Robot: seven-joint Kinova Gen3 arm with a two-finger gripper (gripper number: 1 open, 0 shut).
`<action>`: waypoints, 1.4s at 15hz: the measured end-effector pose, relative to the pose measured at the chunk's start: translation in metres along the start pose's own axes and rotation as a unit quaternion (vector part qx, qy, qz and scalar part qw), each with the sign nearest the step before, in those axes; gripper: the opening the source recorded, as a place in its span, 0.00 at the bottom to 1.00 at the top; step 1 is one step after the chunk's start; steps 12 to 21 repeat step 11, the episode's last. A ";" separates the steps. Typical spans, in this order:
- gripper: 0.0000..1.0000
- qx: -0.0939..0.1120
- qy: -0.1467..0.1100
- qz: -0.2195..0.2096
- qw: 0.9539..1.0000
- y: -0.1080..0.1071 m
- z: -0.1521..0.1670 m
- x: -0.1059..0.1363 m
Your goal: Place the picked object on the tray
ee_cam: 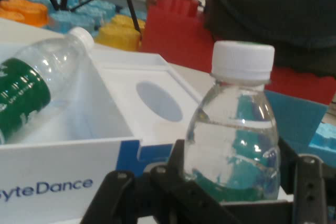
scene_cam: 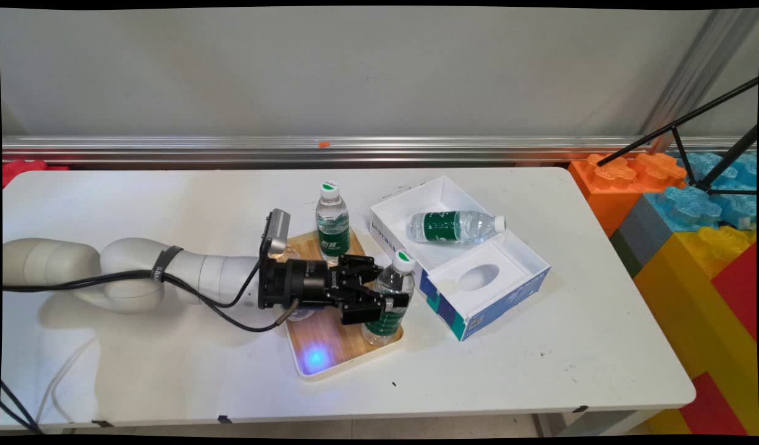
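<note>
Bottle (scene_cam: 390, 298) between gripper (scene_cam: 397, 300) fingers

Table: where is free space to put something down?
Bare table lies left of the wooden tray, also along the near edge and right of the white box. Crowded: between the tray's bottles and the box.

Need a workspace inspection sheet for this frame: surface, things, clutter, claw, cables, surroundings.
Surface: white table, marked with a few dark specks.
Things: wooden tray carrying two upright water bottles, near bottle and far bottle; a third bottle lies on its side in the open white box.
Clutter: nothing seen.
Claw: claw around the near bottle's body; full closure cannot be told.
Cables: black cables hang along the arm.
Surroundings: coloured giant blocks and a black tripod on the right, grey wall behind.
</note>
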 end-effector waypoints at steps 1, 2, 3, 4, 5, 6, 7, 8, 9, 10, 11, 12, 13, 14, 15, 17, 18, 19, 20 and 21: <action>0.00 0.002 -0.002 0.004 1.000 -0.002 0.000 -0.001; 0.00 0.004 -0.003 0.006 1.000 -0.004 0.000 -0.001; 0.00 0.005 -0.004 0.009 1.000 -0.006 -0.001 -0.001; 0.00 0.007 -0.006 0.012 1.000 -0.008 -0.001 -0.001; 0.00 0.007 -0.007 0.014 1.000 -0.010 -0.001 -0.001; 0.00 0.008 -0.009 0.016 1.000 -0.011 -0.001 -0.002; 0.00 0.009 -0.010 0.018 1.000 -0.012 -0.002 -0.002; 1.00 0.008 -0.012 0.020 1.000 -0.013 -0.003 -0.002; 1.00 0.008 -0.014 0.022 1.000 -0.013 -0.004 -0.003; 1.00 0.008 -0.015 0.024 1.000 -0.014 -0.005 -0.003; 1.00 0.008 -0.016 0.025 1.000 -0.014 -0.005 -0.003; 1.00 0.008 -0.016 0.025 1.000 -0.014 -0.005 -0.003; 1.00 0.008 -0.016 0.025 1.000 -0.014 -0.005 -0.003; 1.00 0.008 -0.016 0.025 1.000 -0.014 -0.005 -0.003; 1.00 0.008 -0.016 0.025 1.000 -0.014 -0.005 -0.003; 1.00 0.008 -0.016 0.025 1.000 -0.014 -0.005 -0.003; 1.00 0.008 -0.016 0.025 1.000 -0.014 -0.005 -0.003; 1.00 0.008 -0.016 0.025 1.000 -0.014 -0.005 -0.003; 1.00 0.008 -0.016 0.025 1.000 -0.014 -0.005 -0.003; 1.00 0.008 -0.016 0.025 1.000 -0.014 -0.005 -0.003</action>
